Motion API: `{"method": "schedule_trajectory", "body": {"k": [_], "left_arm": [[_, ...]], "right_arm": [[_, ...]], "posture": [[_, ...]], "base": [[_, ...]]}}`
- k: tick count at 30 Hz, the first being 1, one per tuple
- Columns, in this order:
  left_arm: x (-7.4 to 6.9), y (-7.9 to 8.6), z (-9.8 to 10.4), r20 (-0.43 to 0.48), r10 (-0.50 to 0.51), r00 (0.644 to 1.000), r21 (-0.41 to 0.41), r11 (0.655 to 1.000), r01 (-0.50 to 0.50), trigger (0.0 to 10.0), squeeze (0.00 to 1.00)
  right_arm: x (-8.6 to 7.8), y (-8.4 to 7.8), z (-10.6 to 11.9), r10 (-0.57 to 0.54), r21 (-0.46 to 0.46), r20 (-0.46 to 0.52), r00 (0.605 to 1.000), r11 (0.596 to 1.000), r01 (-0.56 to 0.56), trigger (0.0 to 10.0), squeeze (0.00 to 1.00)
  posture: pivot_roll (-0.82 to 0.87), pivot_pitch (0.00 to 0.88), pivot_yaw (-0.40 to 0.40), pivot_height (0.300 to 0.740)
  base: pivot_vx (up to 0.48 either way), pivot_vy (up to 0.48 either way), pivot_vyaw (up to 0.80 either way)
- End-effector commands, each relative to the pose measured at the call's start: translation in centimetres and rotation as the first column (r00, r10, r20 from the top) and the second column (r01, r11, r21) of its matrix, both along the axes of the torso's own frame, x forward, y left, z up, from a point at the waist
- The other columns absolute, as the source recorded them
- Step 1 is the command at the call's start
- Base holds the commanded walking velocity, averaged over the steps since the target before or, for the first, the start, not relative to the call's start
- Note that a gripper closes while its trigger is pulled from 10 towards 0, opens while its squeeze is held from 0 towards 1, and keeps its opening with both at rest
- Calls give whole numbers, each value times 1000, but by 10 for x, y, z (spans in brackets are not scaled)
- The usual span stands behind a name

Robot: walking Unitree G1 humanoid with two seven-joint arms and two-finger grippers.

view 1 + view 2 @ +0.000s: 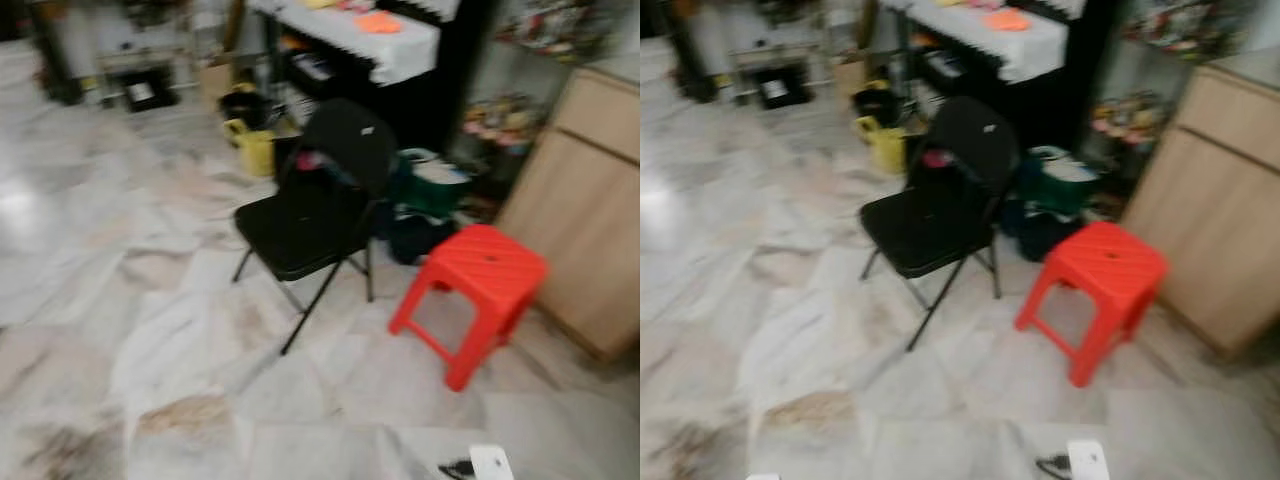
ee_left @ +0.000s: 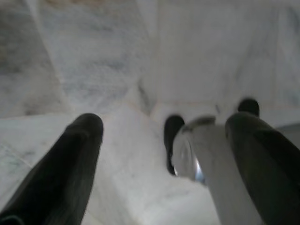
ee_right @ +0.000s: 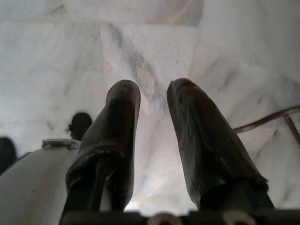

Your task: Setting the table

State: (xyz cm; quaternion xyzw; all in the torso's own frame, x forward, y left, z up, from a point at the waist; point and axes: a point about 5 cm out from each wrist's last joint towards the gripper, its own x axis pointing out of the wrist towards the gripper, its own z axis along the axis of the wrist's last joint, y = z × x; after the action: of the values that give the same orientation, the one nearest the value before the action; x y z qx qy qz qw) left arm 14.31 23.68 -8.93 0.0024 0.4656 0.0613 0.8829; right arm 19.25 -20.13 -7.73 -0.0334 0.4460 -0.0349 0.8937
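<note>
Left eye view puts the cloth-covered counter (image 1: 395, 50) far ahead beyond the black chair (image 1: 315, 200), while both empty tools, left (image 2: 164, 140) wide, right (image 3: 154, 122) narrow, hang over marble floor (image 1: 120, 300).

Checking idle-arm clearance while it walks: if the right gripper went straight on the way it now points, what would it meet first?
Most likely the marble floor. The right gripper points down at bare tile, nothing lying between, though blur leaves depth unclear.
</note>
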Motion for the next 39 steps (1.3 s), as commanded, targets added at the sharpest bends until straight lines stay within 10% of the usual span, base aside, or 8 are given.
{"method": "schedule_trajectory", "body": {"k": [1,39], "left_arm": [[54,-28,15,34,-19,999,34,999,18,10000,0],[53,-40,13,48,-86,995,-55,995,89,10000,0]], "right_arm": [[-17,20,-12,45,102,-87,995,994,-36,10000,0],[-16,21,-12,48,84,-90,995,996,-40,10000,0]], "posture": [[53,13,-56,740],[24,72,-45,740]], "base": [[0,0,-775],[0,0,-772]]}}
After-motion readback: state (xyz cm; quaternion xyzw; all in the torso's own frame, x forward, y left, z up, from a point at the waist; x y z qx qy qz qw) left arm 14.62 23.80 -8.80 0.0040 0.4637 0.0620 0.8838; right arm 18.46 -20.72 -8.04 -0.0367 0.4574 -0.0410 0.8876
